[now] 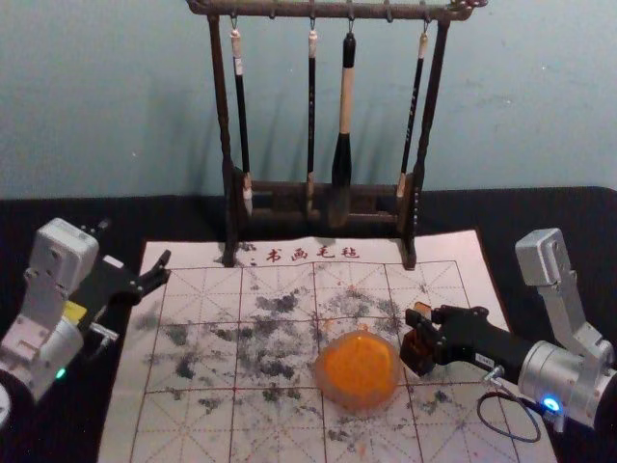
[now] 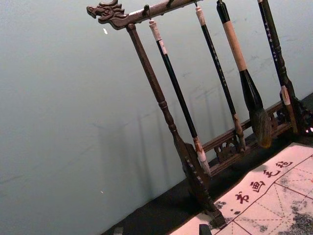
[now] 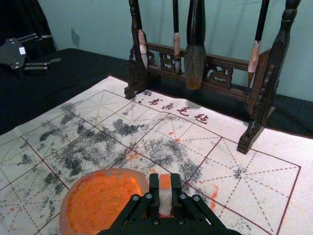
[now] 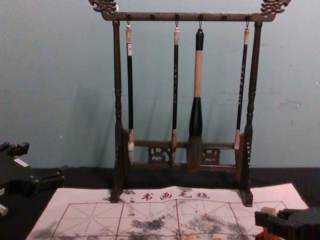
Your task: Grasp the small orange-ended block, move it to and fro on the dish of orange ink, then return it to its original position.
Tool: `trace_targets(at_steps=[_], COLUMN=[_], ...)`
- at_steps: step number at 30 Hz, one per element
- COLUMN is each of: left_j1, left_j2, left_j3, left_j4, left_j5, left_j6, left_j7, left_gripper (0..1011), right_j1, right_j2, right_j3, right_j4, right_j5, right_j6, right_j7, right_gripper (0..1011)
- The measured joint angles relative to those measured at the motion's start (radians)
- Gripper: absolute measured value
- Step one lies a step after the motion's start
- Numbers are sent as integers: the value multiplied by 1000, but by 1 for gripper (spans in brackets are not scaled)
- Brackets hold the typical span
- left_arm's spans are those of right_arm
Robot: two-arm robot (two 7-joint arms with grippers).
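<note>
- Right gripper (image 3: pixel 165 180) is holding the small white, orange-ended block (image 3: pixel 165 199), its fingers closing to the block's width
- Block is held just beside the round dish of orange ink (image 1: pixel 359 370), on its right; cannot tell if it is touching the white gridded mat (image 1: pixel 183 439)
- Step, judged: bringing block over ink, keeping grip firm, lowering gently, stroking short, staying inside rim
- Left gripper (image 3: pixel 54 48) is idling near mat's left edge, fingers spreading wide

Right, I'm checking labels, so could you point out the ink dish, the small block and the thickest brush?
Ink dish (image 3: pixel 144 182): right wrist view, on its pale rim.
Small block (image 3: pixel 165 198): right wrist view, on its pale part.
Thickest brush (image 4: pixel 198 75): chest view, on the handle's light section.
</note>
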Motion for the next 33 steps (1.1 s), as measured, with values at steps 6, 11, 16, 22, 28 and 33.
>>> trace_targets(at_steps=[6, 11, 16, 22, 28, 33], left_j1=[0, 0, 0, 0, 0, 0], left_j2=[0, 0, 0, 0, 0, 0], left_j3=[0, 0, 0, 0, 0, 0], left_j4=[0, 0, 0, 0, 0, 0], left_j5=[0, 0, 0, 0, 0, 0], left_j6=[0, 0, 0, 0, 0, 0], left_j7=[0, 0, 0, 0, 0, 0], left_gripper=[1001, 1001, 1001, 1001, 1002, 1001], right_j1=[1, -1, -12, -15, -2, 16], right_j2=[1, 9, 24, 34, 37, 32], right_j3=[1, 2, 10, 17, 19, 5], right_j4=[-8, -30, -71, -103, -123, -127], right_j5=[6, 8, 9, 10, 18, 20], right_j6=[8, 19, 27, 30, 30, 21], right_j7=[3, 2, -10, -16, -8, 9], right_gripper=[91, 91, 91, 91, 91, 91])
